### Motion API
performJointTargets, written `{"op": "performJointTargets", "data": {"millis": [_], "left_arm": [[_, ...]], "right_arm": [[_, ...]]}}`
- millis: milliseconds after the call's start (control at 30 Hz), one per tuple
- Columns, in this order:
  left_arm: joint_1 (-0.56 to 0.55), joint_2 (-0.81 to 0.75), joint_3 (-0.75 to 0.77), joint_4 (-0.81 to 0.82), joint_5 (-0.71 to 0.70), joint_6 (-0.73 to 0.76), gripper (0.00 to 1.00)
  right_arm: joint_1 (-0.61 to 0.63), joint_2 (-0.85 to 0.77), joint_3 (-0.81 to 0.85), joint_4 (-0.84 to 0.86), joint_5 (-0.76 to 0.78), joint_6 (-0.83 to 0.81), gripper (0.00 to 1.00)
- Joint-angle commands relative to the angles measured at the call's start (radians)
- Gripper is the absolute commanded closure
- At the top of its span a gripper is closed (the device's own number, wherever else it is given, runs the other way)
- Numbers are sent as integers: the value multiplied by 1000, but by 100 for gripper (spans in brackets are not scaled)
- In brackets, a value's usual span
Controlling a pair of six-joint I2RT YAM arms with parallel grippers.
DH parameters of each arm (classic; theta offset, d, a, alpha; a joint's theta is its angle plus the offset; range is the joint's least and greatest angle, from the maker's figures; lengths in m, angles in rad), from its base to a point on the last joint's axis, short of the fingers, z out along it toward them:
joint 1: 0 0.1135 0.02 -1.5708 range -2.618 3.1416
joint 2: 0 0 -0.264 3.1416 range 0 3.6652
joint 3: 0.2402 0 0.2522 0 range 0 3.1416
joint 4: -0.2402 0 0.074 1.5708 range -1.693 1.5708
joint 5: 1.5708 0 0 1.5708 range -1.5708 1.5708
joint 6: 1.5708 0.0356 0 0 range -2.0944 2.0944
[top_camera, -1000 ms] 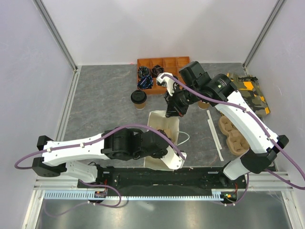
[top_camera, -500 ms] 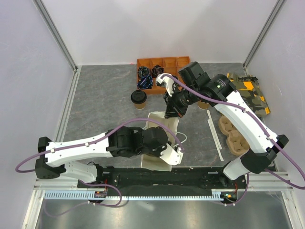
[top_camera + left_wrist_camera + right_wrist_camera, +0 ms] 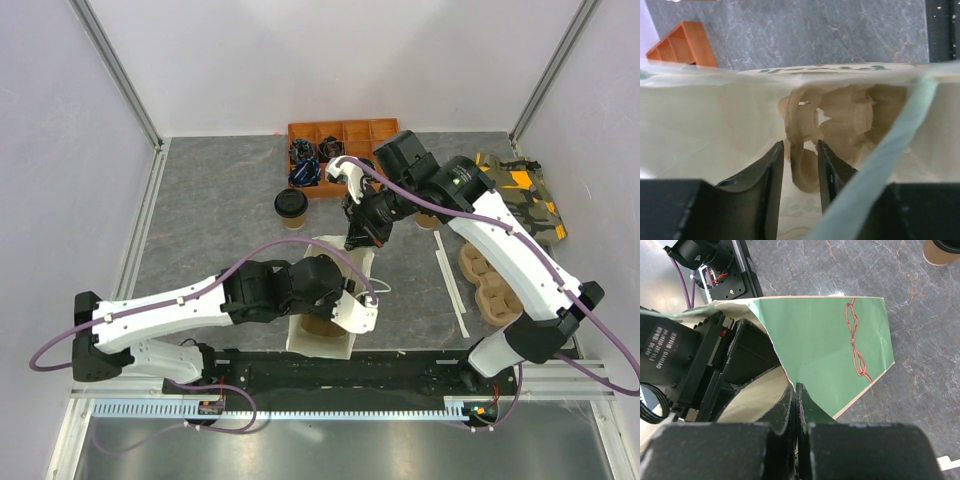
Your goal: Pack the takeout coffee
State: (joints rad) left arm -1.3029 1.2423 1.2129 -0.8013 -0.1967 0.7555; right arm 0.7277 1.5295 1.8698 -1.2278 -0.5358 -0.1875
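Inspection from overhead: you are seeing the takeout coffee [image 3: 291,207] standing upright on the grey table [image 3: 210,220], lid on. It is just in front of the orange compartment tray [image 3: 340,133] and apart from the paper bag [image 3: 318,342], which is standing open-mouthed between the two arms. Your left arm [image 3: 180,305] is reaching across into the bag's mouth, and its fingers are hidden from this camera. Your right gripper [image 3: 353,237] is pinching the bag's far rim. A moulded-pulp tray [image 3: 490,285] is lying to the right, well apart from the cup. In the left wrist view, the left gripper [image 3: 800,172] is sitting inside the bag with its jaws narrowly parted. A brown pulp piece [image 3: 845,117] is resting ahead of them, with one lobe showing in the gap. A pale strip is showing between that lobe and the left-hand finger [image 3: 771,175], so nothing is being clamped. In the right wrist view, the right gripper's jaws are pressing together on the bag's torn-looking edge, where the green outer face with its red bow drawing is folding over. The coffee is appearing at the top right corner, outside the bag. The black body of your left arm is filling the bag's opening on the left.
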Motion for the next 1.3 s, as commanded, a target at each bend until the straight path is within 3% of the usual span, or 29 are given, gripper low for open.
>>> {"op": "performJointTargets", "data": {"millis": [0,267,500,733,967,1267], "left_arm": [[7,-52,42,54,19,37,54],[1,-60,184,48,26,79,40],[-10,-92,217,30,74,117,39],[-13,-130,132,-21,134,65,49],[-13,-101,151,50,70,8,45],[-12,-109,183,82,63,7,68]], "right_arm": [[4,4,-1,10,-39,-15,100],[4,17,6,5,-27,-23,100],[4,14,6,8,-1,-38,100],[4,-2,-12,22,42,-53,100],[35,-75,-138,132,137,-56,100],[53,-117,-193,186,210,-67,100]]}}
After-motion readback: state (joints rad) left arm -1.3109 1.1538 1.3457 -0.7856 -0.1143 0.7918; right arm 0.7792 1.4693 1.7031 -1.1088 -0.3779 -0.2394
